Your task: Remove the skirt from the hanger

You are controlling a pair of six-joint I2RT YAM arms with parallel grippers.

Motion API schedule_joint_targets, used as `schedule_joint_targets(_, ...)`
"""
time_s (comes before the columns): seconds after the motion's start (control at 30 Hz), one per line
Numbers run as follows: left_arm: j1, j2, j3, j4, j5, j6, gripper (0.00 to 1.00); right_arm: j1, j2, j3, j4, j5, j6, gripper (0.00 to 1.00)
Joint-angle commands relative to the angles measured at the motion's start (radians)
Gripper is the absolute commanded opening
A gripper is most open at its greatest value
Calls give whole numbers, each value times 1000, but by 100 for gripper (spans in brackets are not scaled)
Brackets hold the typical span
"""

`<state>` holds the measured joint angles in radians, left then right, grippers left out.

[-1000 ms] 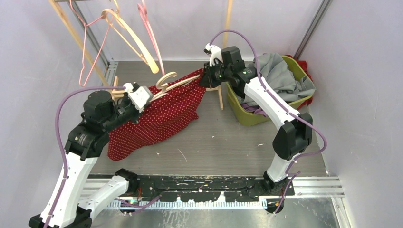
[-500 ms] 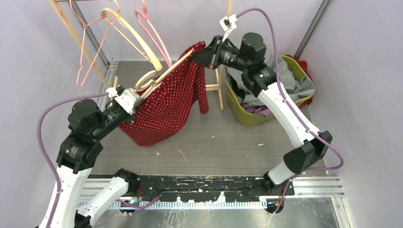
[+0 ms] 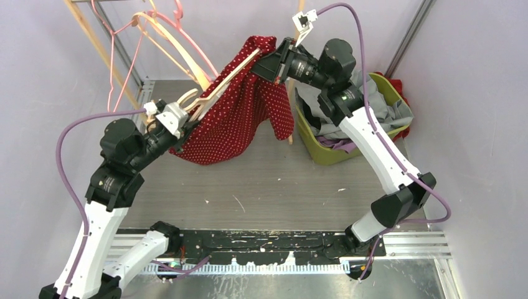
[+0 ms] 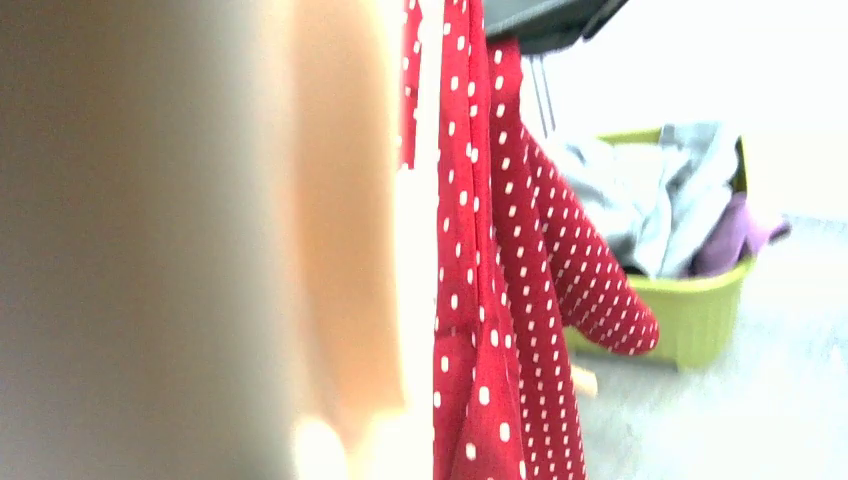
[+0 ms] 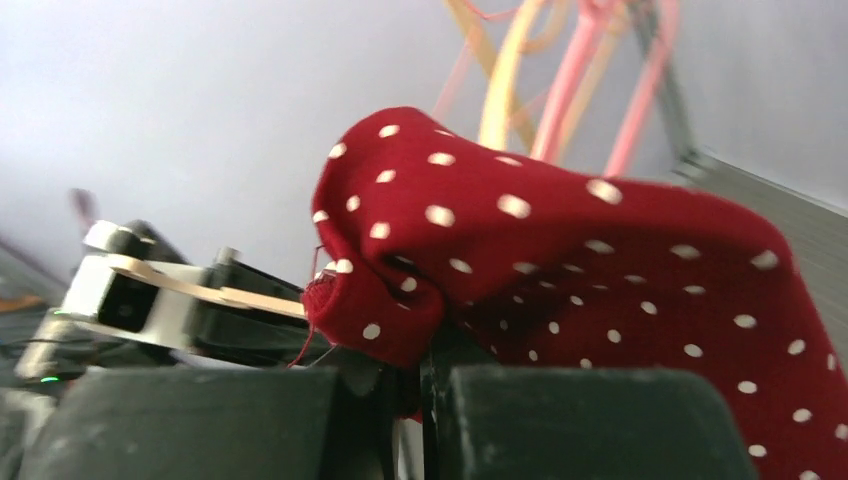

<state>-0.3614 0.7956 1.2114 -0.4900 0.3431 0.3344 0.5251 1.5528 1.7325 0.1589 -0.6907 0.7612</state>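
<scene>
- Right gripper [image 3: 272, 66] was pinched shut on the top corner of the red polka-dot skirt [image 3: 233, 118], above and left of the green laundry basket [image 3: 324, 154].
- Left gripper [image 3: 179, 128] was clamped on the wooden hanger [image 3: 227, 76], farther left, with the skirt draped between them.

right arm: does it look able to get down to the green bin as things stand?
Reach-wise probably yes: the green bin sits just under its forearm. But the right gripper is shut on the skirt, draped over the hanger that the left gripper holds, so both would drag along.
</scene>
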Motion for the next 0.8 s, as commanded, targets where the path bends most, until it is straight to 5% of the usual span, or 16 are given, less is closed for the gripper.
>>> schedule_joint_targets(0.0,-2,3,25,73,22,7,0,-5,-63,126,-531,133,-436,1)
schedule_joint_targets(0.2,-2,-30,51,-34,-13,52,0,-221,-104,153,-621,314,-576,1)
schedule_joint_targets(0.47,-2,-44,51,-58,-19,51,0,-244,-65,118,-614,336,-591,1)
schedule_joint_targets(0.77,-2,89,89,228,27,-67,0,21,-24,-26,-488,266,-457,1)
